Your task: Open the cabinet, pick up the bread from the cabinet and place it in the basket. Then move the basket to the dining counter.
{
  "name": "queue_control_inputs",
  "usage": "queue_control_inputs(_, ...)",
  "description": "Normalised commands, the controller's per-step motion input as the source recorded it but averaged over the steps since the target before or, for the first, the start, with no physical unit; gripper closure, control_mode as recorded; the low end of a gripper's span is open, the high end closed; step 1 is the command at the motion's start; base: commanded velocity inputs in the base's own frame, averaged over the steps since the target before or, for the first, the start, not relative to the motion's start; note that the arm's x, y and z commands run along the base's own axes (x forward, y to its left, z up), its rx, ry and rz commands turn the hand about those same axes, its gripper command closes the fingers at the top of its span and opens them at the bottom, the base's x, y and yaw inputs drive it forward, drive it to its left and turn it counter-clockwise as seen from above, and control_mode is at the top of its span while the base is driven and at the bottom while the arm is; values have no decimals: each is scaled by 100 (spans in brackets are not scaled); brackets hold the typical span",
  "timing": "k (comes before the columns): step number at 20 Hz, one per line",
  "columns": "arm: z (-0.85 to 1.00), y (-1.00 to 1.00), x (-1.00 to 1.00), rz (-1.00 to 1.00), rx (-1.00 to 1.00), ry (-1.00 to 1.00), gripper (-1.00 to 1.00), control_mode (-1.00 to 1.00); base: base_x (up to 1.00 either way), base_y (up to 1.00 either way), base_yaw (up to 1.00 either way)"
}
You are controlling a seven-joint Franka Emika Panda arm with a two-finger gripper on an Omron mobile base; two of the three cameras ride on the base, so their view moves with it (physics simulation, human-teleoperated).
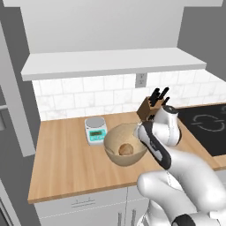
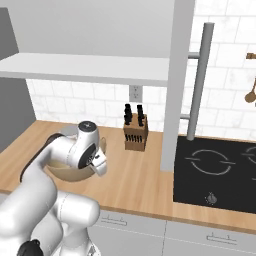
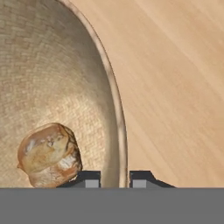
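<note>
The tan woven basket [image 1: 115,142] stands on the wooden worktop, beside the scale. The bread [image 1: 126,150], a golden-brown roll, lies inside it on the bottom. In the hand view the bread [image 3: 49,155] rests left of the basket's rim [image 3: 114,109]. My gripper [image 3: 114,180] is shut on that rim, one finger inside the basket and one outside, at its right side. The cabinet's door [image 2: 177,75] stands swung open with its bar handle [image 2: 199,80] showing, at the right end of the pale shelf [image 1: 110,64]. The dining counter is out of view.
A white-and-teal scale [image 1: 96,130] sits just left of the basket. A knife block [image 1: 149,110] stands behind it by the tiled wall. A black cooktop [image 1: 207,123] lies to the right. Bare worktop [image 1: 62,163] stretches to the left and front.
</note>
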Motion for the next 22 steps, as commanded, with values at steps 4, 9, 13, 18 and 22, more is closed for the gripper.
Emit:
queue_control_inputs(4, 19, -3, -54, -1, 1, 0, 100, -100, 0, 0, 0)
queue_control_inputs(9, 58, -6, -54, -1, 2, -3, 100, -100, 0, 0, 0)
queue_control_inputs(13, 60, -5, -55, -5, 2, -9, 100, -100, 0, 0, 0)
queue_control_inputs(18, 61, 0, -32, -11, 0, -1, 100, -100, 0, 0, 0)
queue_control_inputs(22, 84, 0, -17, -13, 0, 0, 100, -100, 0, 0, 0)
